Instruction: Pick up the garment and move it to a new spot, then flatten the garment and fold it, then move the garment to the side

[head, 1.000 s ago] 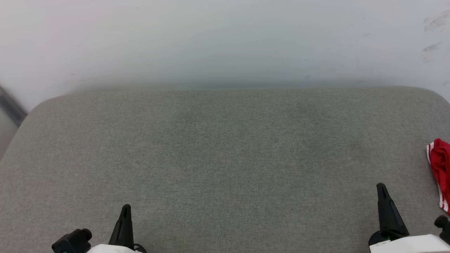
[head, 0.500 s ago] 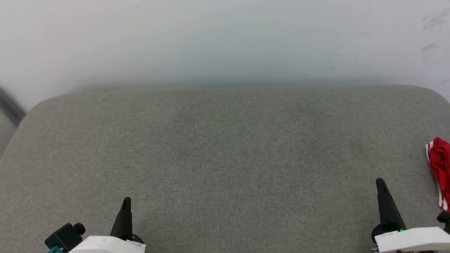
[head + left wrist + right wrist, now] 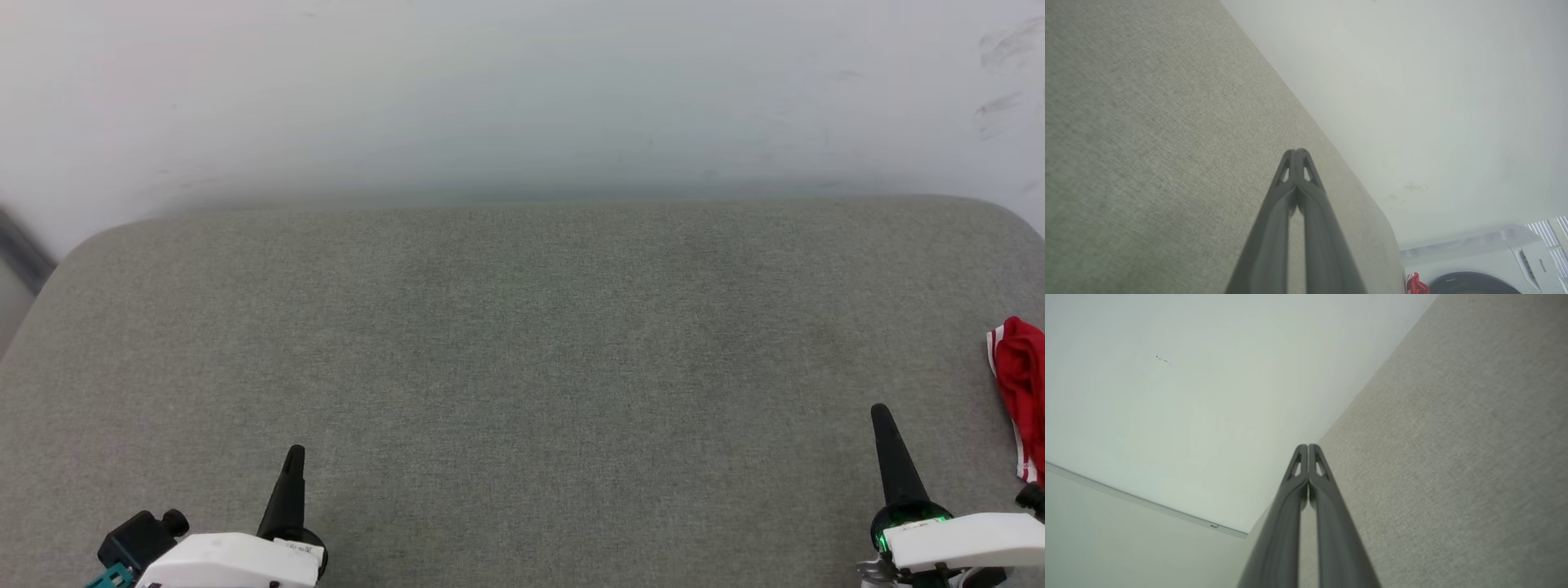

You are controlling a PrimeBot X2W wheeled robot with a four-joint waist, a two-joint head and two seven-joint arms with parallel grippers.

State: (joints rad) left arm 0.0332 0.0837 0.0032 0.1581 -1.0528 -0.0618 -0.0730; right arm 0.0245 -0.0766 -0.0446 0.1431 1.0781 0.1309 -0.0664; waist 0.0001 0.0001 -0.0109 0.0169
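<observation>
grey fabric surface (image 3: 522, 327) holds the bunched red soft t-shirt with white-striped trim (image 3: 1020, 384) at its right edge, near the right tool (image 3: 880, 412), which like the left tool (image 3: 295, 453) is pressed together, empty.

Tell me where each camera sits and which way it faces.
Head view: on the head, looking forward and down at the grey surface and white wall; left gripper lower left, right gripper lower right, both shut.
Left wrist view: on the left wrist, looking along its shut fingers across the surface toward a washing machine.
Right wrist view: on the right wrist, looking along its shut fingers at surface and wall.
Shared: head and left wrist views both show the red garment.
</observation>
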